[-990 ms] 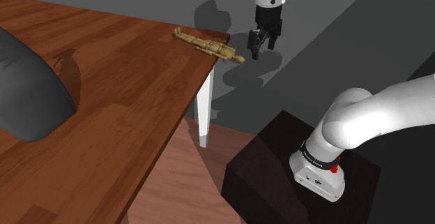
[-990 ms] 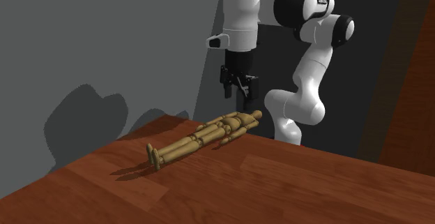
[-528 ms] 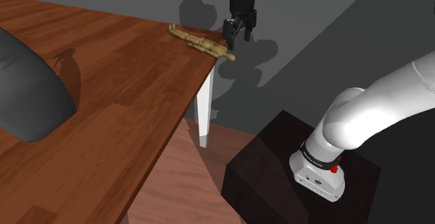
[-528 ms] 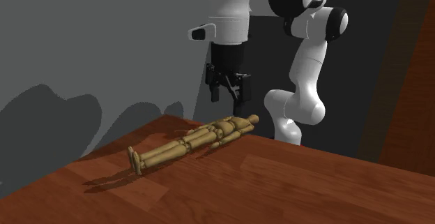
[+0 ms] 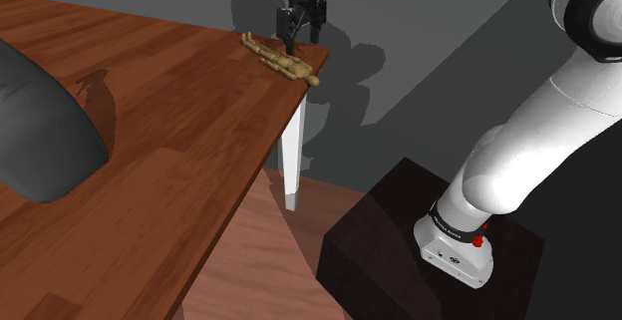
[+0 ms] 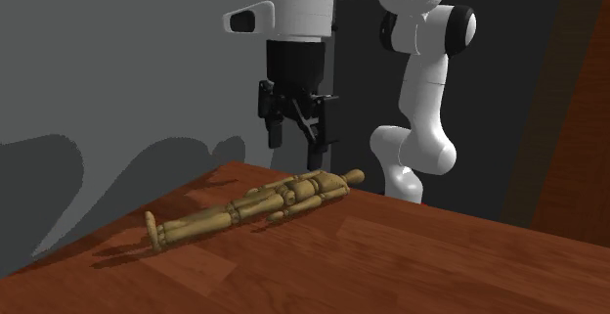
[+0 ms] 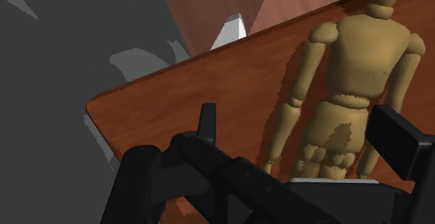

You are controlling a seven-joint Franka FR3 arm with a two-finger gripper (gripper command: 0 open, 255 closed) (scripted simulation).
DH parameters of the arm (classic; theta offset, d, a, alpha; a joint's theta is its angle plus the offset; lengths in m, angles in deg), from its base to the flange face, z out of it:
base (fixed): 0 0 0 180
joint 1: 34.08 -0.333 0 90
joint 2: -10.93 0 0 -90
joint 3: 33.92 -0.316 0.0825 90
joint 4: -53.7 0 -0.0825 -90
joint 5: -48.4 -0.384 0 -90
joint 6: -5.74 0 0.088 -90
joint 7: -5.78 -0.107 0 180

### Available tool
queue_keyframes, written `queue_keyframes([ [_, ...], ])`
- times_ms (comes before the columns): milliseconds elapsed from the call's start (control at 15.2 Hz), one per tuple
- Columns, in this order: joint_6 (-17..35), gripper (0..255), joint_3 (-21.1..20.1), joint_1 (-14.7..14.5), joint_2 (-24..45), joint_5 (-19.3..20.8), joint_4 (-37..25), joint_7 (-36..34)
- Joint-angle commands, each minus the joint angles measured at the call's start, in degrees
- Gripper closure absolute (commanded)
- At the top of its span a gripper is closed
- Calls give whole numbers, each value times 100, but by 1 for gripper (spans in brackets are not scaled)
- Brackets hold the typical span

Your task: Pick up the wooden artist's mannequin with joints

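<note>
Smooth, round-limbed, jointed wooden mannequin point(image 6: 296, 194)

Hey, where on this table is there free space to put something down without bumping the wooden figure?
The broad bare wood of the table between the big dark grey lump and the mannequin is free. The far corner is crowded: the mannequin lies there by the edge, with the open gripper right above it.
</note>
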Motion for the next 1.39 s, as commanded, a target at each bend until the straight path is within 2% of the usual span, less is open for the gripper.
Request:
queue_keyframes([
  [0,-65,0,-81,-55,408,38,-536,-18],
  [198,-201,0,-176,-139,923,112,-1259,-41],
  [792,428,0,-160,-127,767,79,-479,-41],
  [858,432,255,-163,-130,752,77,-460,-46],
  [1320,475,255,-147,-115,748,73,-418,-17],
])
